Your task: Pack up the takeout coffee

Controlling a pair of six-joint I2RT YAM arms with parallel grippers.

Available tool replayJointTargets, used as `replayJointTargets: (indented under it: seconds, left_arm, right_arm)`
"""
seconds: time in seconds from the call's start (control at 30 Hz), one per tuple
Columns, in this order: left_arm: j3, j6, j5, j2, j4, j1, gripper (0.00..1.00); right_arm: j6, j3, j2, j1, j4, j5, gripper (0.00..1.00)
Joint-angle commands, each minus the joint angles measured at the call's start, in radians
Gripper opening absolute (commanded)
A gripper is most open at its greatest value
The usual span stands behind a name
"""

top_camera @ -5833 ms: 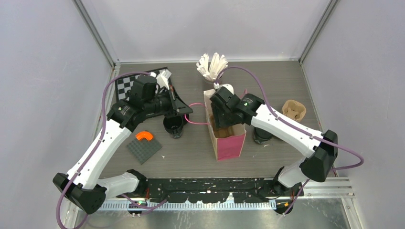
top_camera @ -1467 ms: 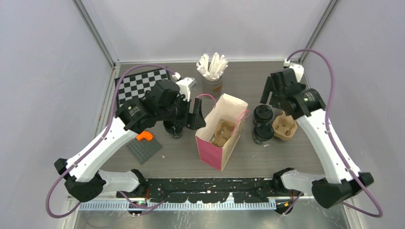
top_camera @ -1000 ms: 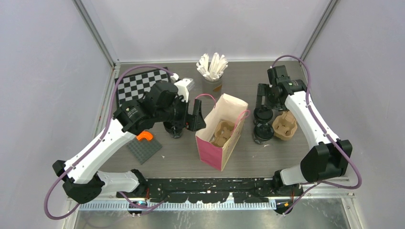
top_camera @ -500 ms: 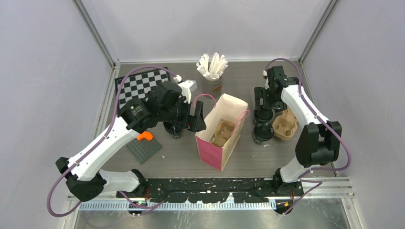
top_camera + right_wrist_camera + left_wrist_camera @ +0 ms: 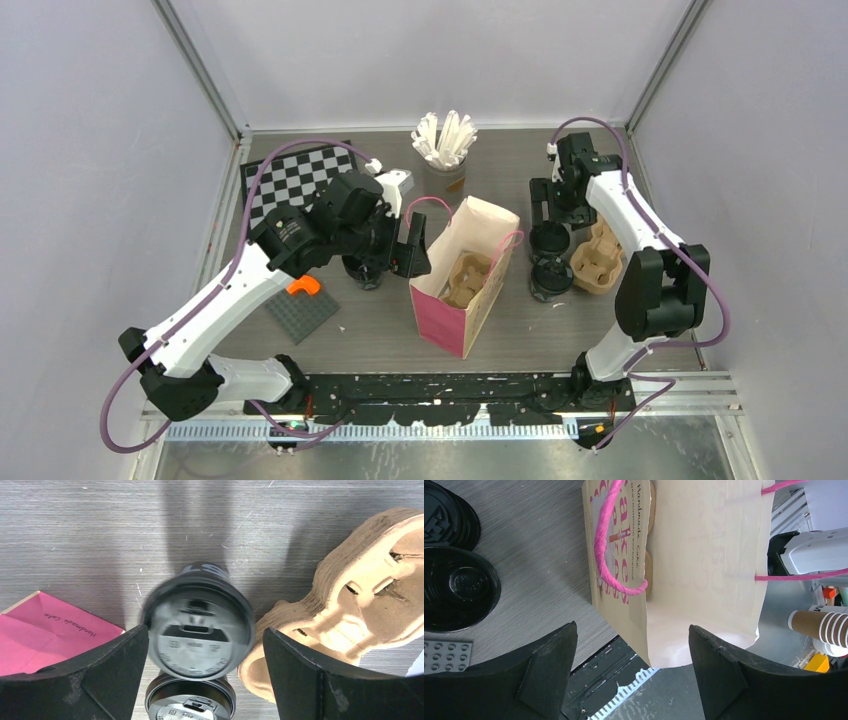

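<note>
Two takeout coffee cups, black with black lids, stand right of the pink paper bag point(image 5: 455, 310): the far cup point(image 5: 548, 238) and the near cup point(image 5: 550, 276). My right gripper point(image 5: 548, 212) hangs open over the far cup. In the right wrist view that cup's lid point(image 5: 197, 630) sits between the spread fingers point(image 5: 112, 677), blurred, with gaps on both sides, and the near cup point(image 5: 192, 705) is below it. My left gripper point(image 5: 418, 250) is open at the bag's left rim. In the left wrist view the bag's corner point(image 5: 674, 645) lies between its fingers point(image 5: 549, 672). A third black cup point(image 5: 363, 270) stands under the left arm.
One brown pulp carrier point(image 5: 465, 278) sits inside the leaning bag, and another point(image 5: 597, 255) stands just right of the two cups. A grey cup of white sticks point(image 5: 445, 145) stands at the back. A checkerboard point(image 5: 290, 175), a grey studded plate point(image 5: 300, 312) and an orange piece point(image 5: 302, 286) lie at the left.
My right gripper has swung in from the right and come down over the far cup, still open. The left gripper has hardly moved beside the bag.
</note>
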Motion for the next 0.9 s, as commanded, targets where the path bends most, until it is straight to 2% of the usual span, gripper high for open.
replayJointTargets:
  seconds: [0.0,0.4,0.87]
  left_arm:
    - [0.036,0.015,-0.007,-0.004,0.009,0.0,0.83]
    - [0.03,0.019,-0.006,-0.005,0.013,0.0,0.83]
    - [0.008,0.01,-0.032,-0.043,0.02,0.0,0.83]
  right_arm:
    - [0.004,0.071,-0.041,-0.007,-0.029,-0.011,0.88]
    - [0.0,0.056,-0.048,-0.007,-0.029,-0.015,0.92]
    - [-0.011,0.012,-0.03,-0.006,-0.013,-0.004,0.93]
